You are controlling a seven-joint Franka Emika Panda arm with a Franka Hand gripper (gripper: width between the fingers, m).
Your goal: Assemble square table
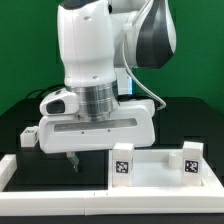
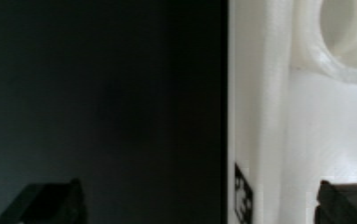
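Hovering, fingers [image 2: 47, 203] spread and empty, the hand [image 2: 196, 203] straddles the edge of the white slab [image 2: 299, 120] — lowering here (my guess) could jam one finger onto it.

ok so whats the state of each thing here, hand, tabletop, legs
hand: open, fingers wide apart, gripping nothing
square tabletop: lying flat, ungripped, its edge between the open fingers in the wrist view
leg on the exterior view's left: upright at a tabletop corner, untouched; whether it is fastened, cannot tell
leg on the exterior view's right: upright at the other near corner, untouched; fastening also unclear
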